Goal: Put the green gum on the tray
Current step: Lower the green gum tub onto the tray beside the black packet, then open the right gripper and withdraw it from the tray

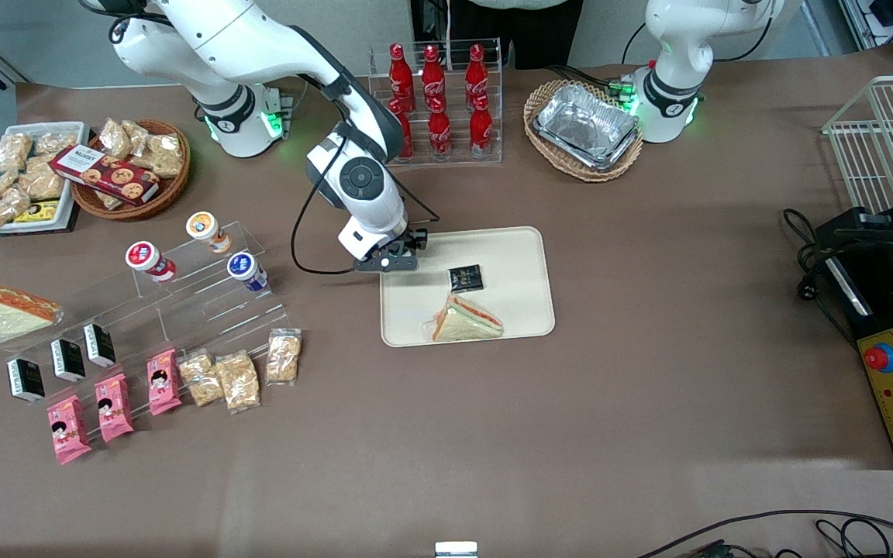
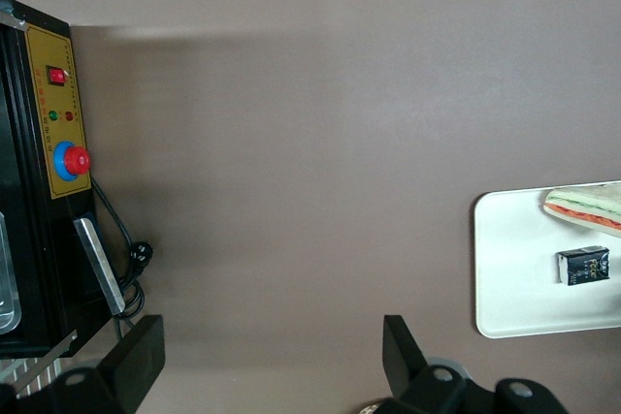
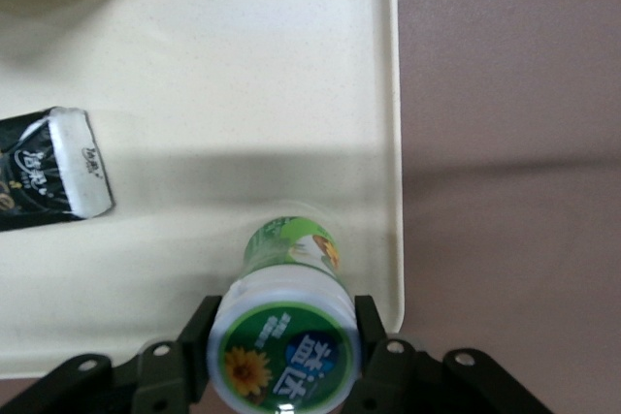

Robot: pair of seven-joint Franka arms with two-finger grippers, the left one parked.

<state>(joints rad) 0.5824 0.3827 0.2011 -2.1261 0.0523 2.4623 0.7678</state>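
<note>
My right gripper (image 1: 389, 259) hangs over the beige tray (image 1: 510, 256), at the tray's corner nearest the working arm's base. In the right wrist view the gripper (image 3: 283, 356) is shut on the green gum (image 3: 288, 269), one finger on each side of its white-rimmed lid. The gum stands upright with its base low over, or on, the tray (image 3: 243, 75), close to the rim. I cannot tell whether it touches. In the front view the gripper hides the gum.
On the tray lie a black packet (image 1: 466, 277) and a wrapped sandwich (image 1: 467, 319). A clear stepped rack (image 1: 206, 287) with red-, orange- and blue-lidded bottles stands toward the working arm's end. A cola bottle rack (image 1: 437, 101) and a basket of foil trays (image 1: 584, 128) are farther from the camera.
</note>
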